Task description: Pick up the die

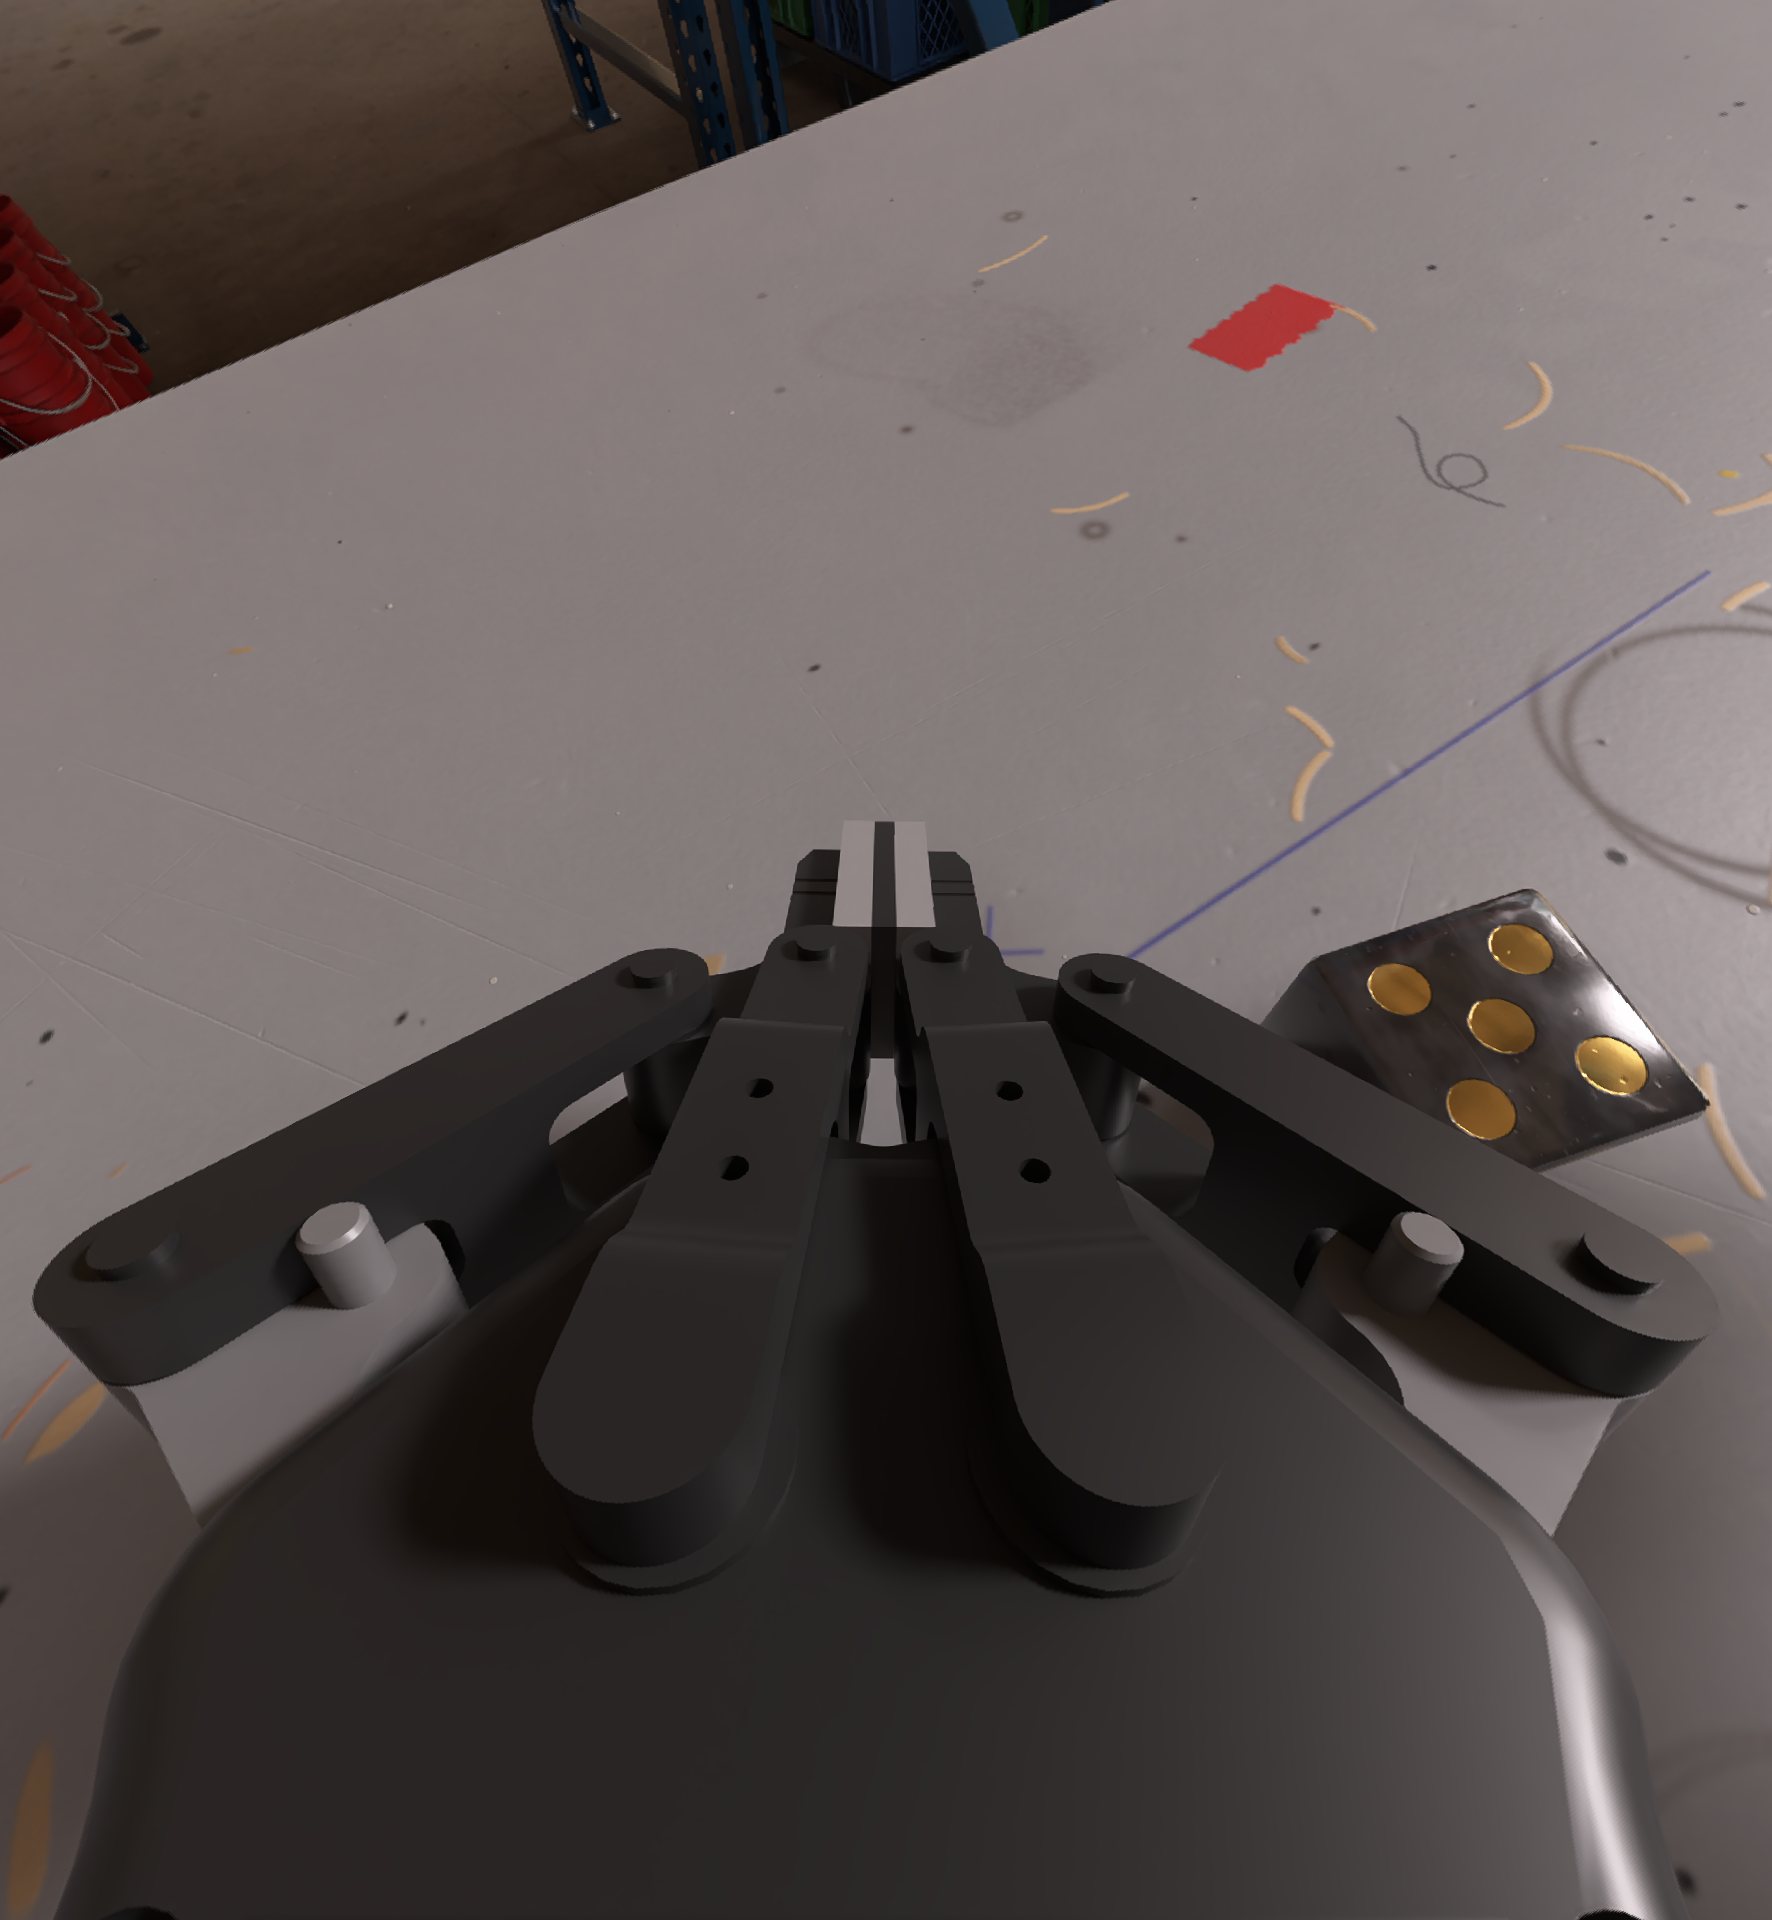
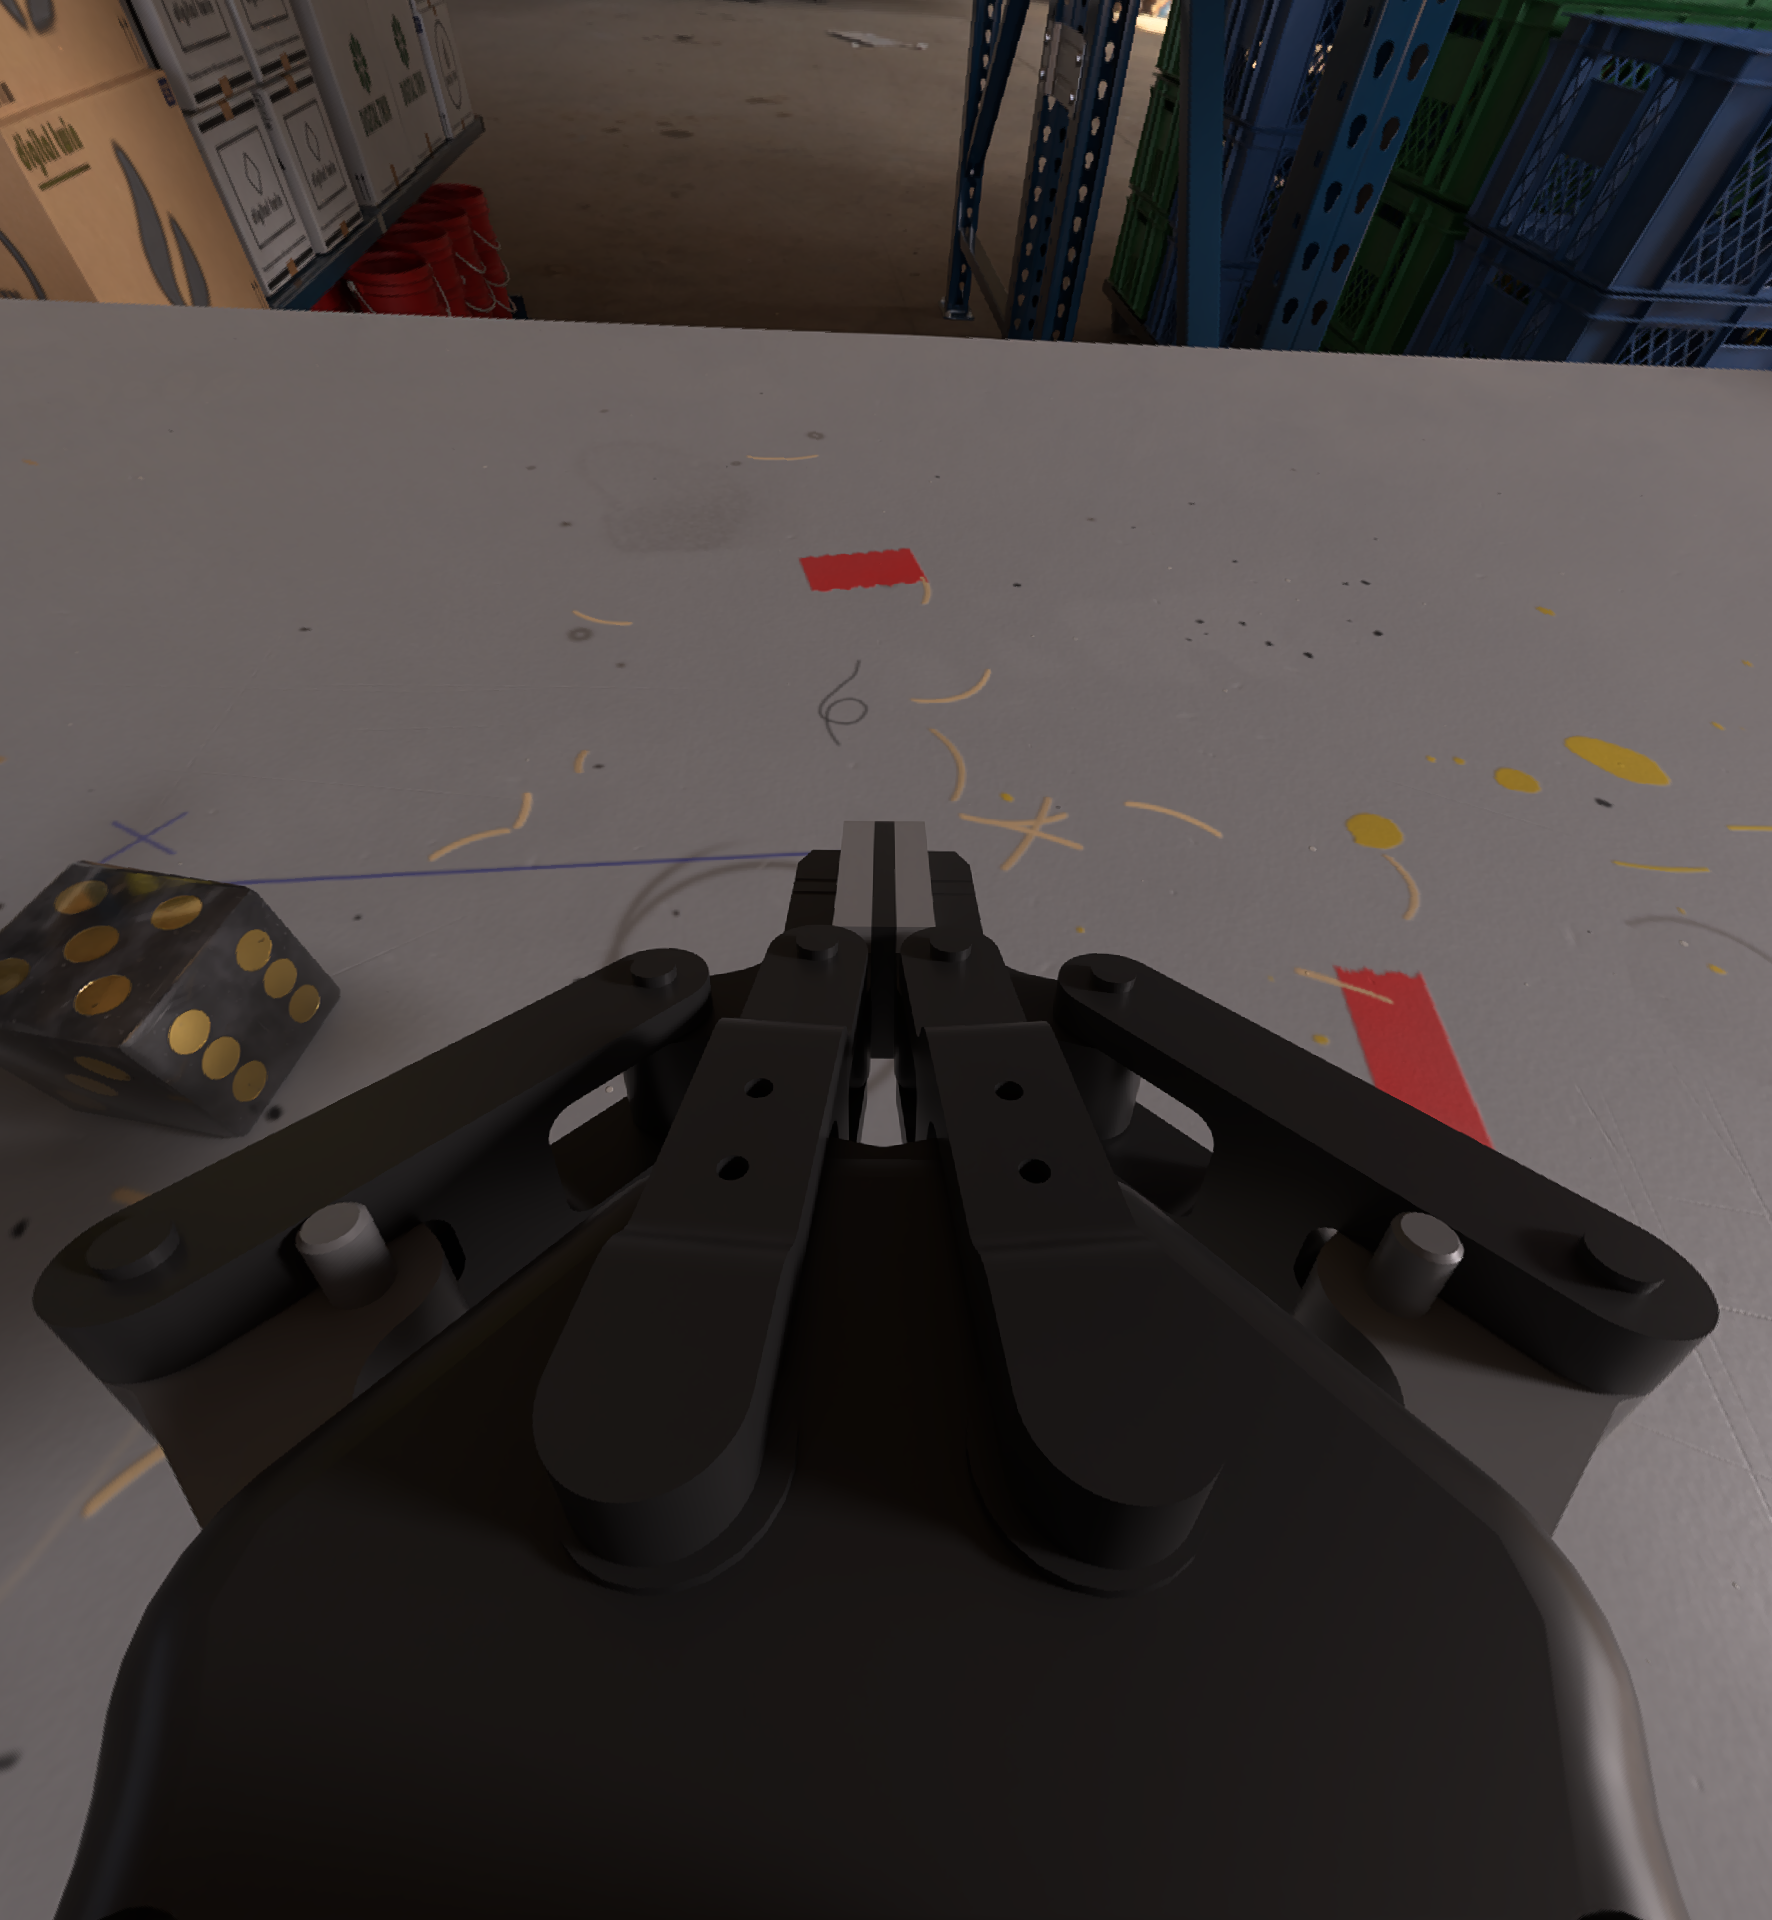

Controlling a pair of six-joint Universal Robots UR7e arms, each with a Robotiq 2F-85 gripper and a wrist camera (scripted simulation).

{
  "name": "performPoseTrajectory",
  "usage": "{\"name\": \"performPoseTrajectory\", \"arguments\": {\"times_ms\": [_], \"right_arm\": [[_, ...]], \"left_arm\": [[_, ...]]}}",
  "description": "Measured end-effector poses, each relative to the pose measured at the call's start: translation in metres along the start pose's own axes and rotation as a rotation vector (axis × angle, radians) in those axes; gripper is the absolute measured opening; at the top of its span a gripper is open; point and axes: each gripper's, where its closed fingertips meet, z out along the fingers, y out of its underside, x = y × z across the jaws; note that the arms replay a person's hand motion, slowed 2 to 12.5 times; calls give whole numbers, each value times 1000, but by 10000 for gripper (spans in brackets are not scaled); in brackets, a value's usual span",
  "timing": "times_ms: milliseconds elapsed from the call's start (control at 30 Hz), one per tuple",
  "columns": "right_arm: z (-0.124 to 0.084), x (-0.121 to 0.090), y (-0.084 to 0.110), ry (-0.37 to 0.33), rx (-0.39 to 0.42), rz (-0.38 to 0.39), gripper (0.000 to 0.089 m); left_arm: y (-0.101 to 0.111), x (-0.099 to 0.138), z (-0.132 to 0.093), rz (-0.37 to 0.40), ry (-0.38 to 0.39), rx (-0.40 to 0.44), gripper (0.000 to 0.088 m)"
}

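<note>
Your glossy black die [image 1: 1495, 1029], a cube with gold dots, sits on the scuffed grey table [image 1: 549, 623], right of your clenched left gripper [image 1: 883, 868], left of your clenched right gripper [image 2: 883, 868].

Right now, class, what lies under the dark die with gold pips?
The dark, gold-pipped die rests directly on the scuffed grey table; a thin blue line runs up to it. Its bottom face and the patch of table beneath are hidden.
</note>
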Motion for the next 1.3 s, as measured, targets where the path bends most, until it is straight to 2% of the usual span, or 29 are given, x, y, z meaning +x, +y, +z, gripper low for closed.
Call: {"name": "performPoseTrajectory", "arguments": {"times_ms": [1300], "right_arm": [[0, -2, 0, 43, -1, -45, 0]], "left_arm": [[0, 3, -1, -22, 52, 3, 0]]}}
